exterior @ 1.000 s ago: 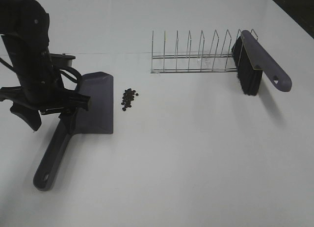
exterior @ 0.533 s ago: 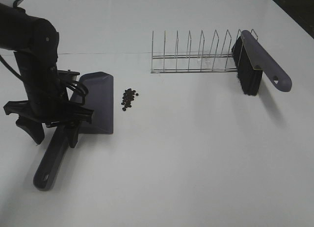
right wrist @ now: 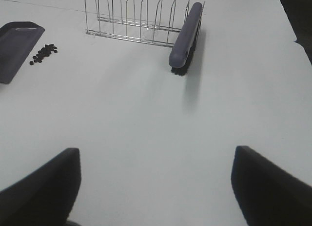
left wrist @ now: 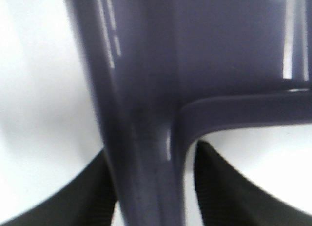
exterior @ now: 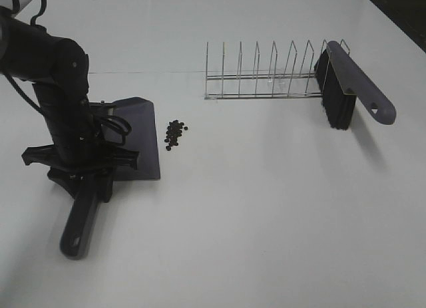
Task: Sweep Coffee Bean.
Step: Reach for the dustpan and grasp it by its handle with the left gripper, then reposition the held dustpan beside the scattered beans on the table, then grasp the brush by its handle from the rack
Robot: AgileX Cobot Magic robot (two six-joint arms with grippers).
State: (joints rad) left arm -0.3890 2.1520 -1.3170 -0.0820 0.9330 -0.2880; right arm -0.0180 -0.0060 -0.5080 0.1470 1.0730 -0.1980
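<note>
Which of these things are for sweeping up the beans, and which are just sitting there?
For the job:
- coffee beans, in a little pile
- dustpan, its handle gripped by the left gripper
- brush, leaning at the end of the rack

Just sitting there:
- wire rack
- right gripper, open and holding nothing

Gripper (left wrist: 152, 156) clamps dustpan (left wrist: 146, 89) handle, fingers either side.
</note>
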